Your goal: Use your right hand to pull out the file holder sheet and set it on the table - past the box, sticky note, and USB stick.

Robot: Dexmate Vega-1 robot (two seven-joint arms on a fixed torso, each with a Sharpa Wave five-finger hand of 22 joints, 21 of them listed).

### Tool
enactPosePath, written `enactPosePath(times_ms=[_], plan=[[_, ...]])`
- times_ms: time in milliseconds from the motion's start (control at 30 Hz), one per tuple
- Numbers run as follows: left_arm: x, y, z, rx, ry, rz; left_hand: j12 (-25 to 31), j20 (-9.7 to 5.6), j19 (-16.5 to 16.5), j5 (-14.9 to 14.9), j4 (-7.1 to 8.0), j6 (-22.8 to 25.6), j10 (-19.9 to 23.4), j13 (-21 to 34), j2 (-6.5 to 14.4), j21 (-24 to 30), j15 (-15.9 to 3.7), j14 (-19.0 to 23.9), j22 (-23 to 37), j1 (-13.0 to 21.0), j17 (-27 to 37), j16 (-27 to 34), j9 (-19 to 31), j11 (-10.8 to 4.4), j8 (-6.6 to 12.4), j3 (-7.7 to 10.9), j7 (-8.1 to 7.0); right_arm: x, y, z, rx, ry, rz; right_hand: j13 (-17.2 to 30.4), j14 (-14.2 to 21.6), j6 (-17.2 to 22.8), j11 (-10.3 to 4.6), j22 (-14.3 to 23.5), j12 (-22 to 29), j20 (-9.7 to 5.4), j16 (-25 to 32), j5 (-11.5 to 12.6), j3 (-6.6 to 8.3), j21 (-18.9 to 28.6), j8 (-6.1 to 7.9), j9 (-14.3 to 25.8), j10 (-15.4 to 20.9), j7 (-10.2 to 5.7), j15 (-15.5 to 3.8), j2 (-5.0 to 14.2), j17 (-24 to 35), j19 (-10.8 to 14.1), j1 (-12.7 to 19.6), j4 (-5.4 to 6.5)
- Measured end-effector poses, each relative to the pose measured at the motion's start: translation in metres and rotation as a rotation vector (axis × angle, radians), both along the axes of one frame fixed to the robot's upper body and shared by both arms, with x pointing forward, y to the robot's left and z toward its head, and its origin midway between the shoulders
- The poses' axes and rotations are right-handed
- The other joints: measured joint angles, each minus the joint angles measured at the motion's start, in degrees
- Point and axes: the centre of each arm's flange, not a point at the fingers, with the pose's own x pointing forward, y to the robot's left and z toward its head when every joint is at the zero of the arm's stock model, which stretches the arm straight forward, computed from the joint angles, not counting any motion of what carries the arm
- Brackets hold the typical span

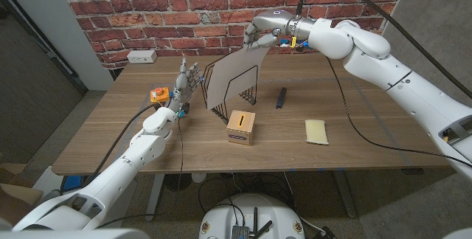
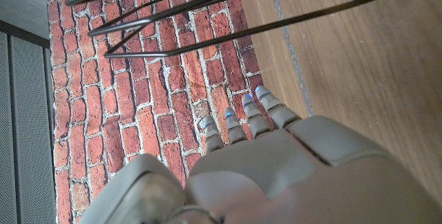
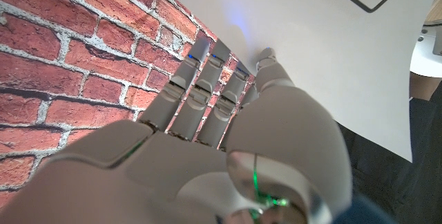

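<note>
An orange device (image 1: 156, 94) and white power strip (image 1: 141, 56) sit before the brick wall (image 1: 147, 10).

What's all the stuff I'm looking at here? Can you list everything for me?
Sheet: one, white, standing in the wire holder, its top corner gripped by the right hand.
File holder: one, black wire, mid-table.
Box: one, wooden with a dark slot, in front of the holder.
Sticky note: one, pale yellow, on the table's right side.
USB stick: one, black, right of the holder.
Orange object: one, by the left hand, a box with a red button.
Outlet strip: one, white, far left table edge.
Table: one, brown wood.
Left hand: fingers upright, beside the holder.
Right hand: holds the sheet.
</note>
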Motion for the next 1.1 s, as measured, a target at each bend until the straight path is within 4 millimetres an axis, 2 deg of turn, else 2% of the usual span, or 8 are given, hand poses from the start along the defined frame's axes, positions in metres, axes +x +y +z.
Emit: enactPosePath(times_ms=[700, 1100], plan=[[0.000, 0.000, 0.000, 0.000, -0.001, 0.000, 0.00, 0.00, 0.00, 0.00, 0.00, 0.00, 0.00, 0.00, 0.00, 0.00, 0.00, 0.00, 0.00, 0.00, 0.00, 0.00, 0.00, 0.00, 0.00, 0.00, 0.00, -0.007, -0.013, -0.005, 0.139, -0.016, -0.001, 0.27, 0.52, 0.26, 0.00, -0.14, 0.00, 0.00, -0.07, 0.00, 0.41, 0.66, -0.40, -0.03, -0.01, 0.28, -0.11, 0.08, 0.53, 0.00, -0.08, -0.41], [0.000, 0.000, 0.000, 0.000, -0.001, 0.000, 0.00, 0.00, 0.00, 0.00, 0.00, 0.00, 0.00, 0.00, 0.00, 0.00, 0.00, 0.00, 0.00, 0.00, 0.00, 0.00, 0.00, 0.00, 0.00, 0.00, 0.00, -0.013, -0.019, -0.008, 0.184, -0.027, -0.011, 0.27, 0.51, 0.25, 0.00, -0.13, -0.32, 0.00, -0.23, 0.00, 0.61, 0.95, -0.68, 0.30, -0.01, 0.27, -0.11, -0.02, 0.80, 0.00, -0.44, -0.21]])
